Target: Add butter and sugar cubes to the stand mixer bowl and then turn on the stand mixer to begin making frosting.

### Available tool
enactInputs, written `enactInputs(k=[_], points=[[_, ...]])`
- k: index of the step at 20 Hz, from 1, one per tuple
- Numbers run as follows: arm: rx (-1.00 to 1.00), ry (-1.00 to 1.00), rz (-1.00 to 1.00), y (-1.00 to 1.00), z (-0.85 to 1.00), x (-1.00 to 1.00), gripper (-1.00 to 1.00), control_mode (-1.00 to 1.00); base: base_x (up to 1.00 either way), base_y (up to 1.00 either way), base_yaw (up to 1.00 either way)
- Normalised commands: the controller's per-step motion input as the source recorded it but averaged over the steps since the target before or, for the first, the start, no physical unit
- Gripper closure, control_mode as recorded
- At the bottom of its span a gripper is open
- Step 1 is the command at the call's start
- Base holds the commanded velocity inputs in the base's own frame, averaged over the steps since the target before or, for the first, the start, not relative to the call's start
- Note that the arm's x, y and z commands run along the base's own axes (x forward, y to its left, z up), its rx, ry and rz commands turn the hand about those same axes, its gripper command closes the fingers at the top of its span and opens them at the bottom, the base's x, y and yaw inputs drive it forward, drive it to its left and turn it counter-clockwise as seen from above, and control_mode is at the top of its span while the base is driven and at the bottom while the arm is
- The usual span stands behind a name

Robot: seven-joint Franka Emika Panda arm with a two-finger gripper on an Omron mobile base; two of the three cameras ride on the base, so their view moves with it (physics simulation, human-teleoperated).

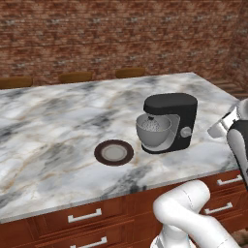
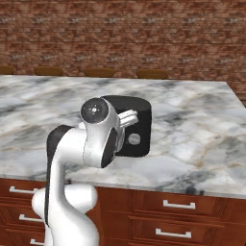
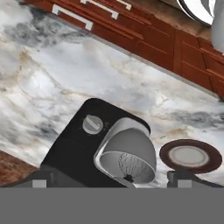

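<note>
Standing on the marble worktop (image 1: 58, 121), the stand mixer (image 1: 177, 121) holds its grey bowl (image 1: 154, 130); the brown plate (image 1: 114, 152) lies at its 9 o'clock; the jaws are released.

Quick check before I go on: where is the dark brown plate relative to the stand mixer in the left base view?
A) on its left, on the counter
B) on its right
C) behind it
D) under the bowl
A: the plate lies flat on the marble counter, left of the stand mixer and apart from it.
</note>
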Motion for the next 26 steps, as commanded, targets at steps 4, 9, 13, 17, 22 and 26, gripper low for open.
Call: enactInputs(k=[4,9,13,17,22,26], points=[[0.12,-0.11,0.17,-0.61,-0.01,-0.05,-1.0,-1.0,0.0,0.0,0.0],[0.01,-0.02,0.22,-0.34,-0.13,0.0,-1.0,-1.0,0.0,0.0,0.0],[-0.11,-0.05,0.25,-0.08,-0.23,-0.02,-1.0,-1.0,0.0,0.0,0.0],[-0.15,-0.18,0.2,-0.19,-0.31,-0.27,-1.0,-1.0,0.0,0.0,0.0],[-0.12,-0.14,0.19,-0.41,-0.4,-0.1,-1.0,-1.0,0.0,0.0,0.0],[-0.02,-0.01,0.17,-0.48,-0.51,0.0,-1.0,-1.0,0.0,0.0,0.0]])
